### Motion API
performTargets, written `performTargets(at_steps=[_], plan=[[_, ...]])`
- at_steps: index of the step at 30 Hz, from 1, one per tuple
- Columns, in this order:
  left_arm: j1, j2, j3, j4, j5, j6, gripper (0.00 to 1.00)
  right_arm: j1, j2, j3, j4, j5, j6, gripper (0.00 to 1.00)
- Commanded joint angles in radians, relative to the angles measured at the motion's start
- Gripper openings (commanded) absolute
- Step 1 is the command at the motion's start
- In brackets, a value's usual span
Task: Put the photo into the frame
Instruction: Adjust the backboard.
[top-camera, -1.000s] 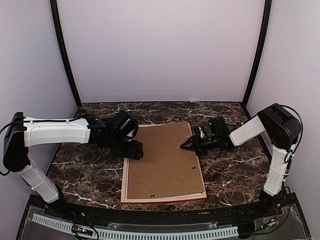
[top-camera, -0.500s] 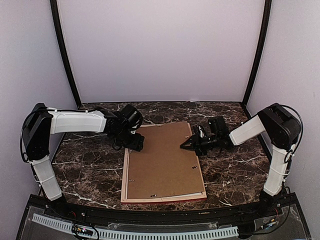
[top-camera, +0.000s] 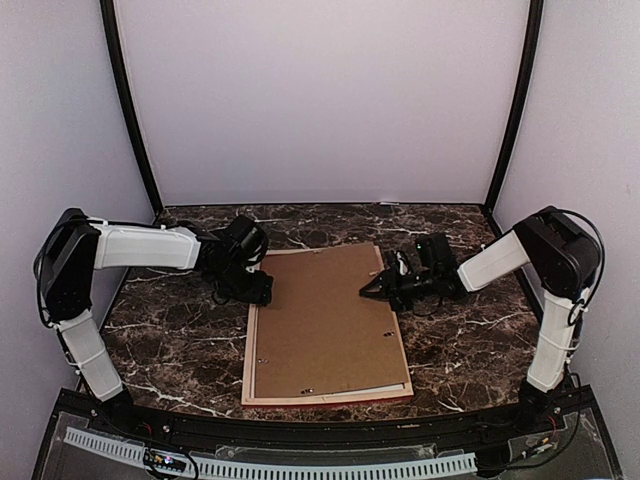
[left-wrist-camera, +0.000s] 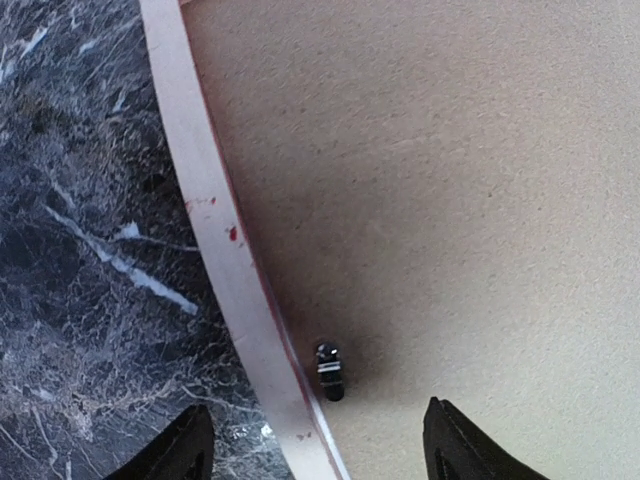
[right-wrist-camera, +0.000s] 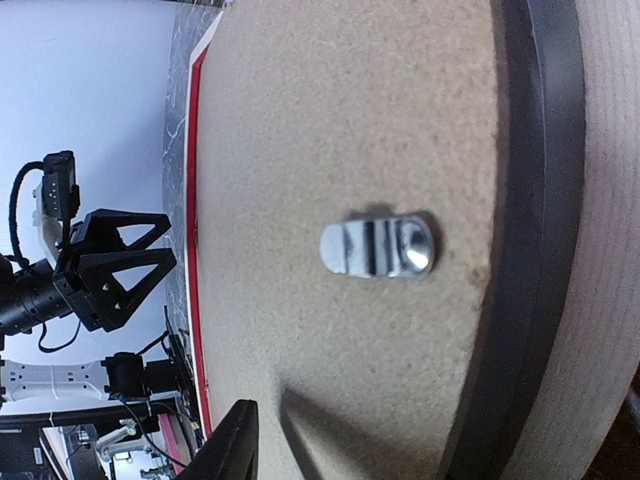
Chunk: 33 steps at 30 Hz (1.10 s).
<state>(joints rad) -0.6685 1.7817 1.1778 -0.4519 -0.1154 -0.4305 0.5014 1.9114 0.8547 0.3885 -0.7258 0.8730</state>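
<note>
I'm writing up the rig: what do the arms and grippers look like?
The left arm and right arm have white link shells, black joints and thin black cables looping beside them. The left gripper and right gripper are black with pointed, triangular fingers.

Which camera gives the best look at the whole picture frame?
The top view: only there does the frame show whole, lying back up with a brown board in it. The left wrist view shows just a strip of its pale wooden edge; the right wrist view, a thin red edge beside the board.
</note>
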Motion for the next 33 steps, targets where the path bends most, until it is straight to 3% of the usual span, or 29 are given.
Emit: performTargets(at_steps=[1, 16, 25, 33], plan=[[0.026, -0.068, -0.081, 0.044, 0.072, -0.041, 0.75, 0.021, 0.009, 0.002, 0.067, 0.018, 0.004, 0.37], [0.027, -0.1, -0.207, 0.182, 0.24, -0.123, 0.74, 0.055, -0.011, -0.002, 0.023, 0.112, -0.016, 0.39], [0.027, -0.121, -0.265, 0.269, 0.321, -0.168, 0.74, 0.104, -0.038, 0.019, -0.076, 0.222, -0.049, 0.48], [0.027, -0.153, -0.279, 0.284, 0.312, -0.181, 0.73, 0.144, -0.071, 0.029, -0.158, 0.335, -0.055, 0.54]])
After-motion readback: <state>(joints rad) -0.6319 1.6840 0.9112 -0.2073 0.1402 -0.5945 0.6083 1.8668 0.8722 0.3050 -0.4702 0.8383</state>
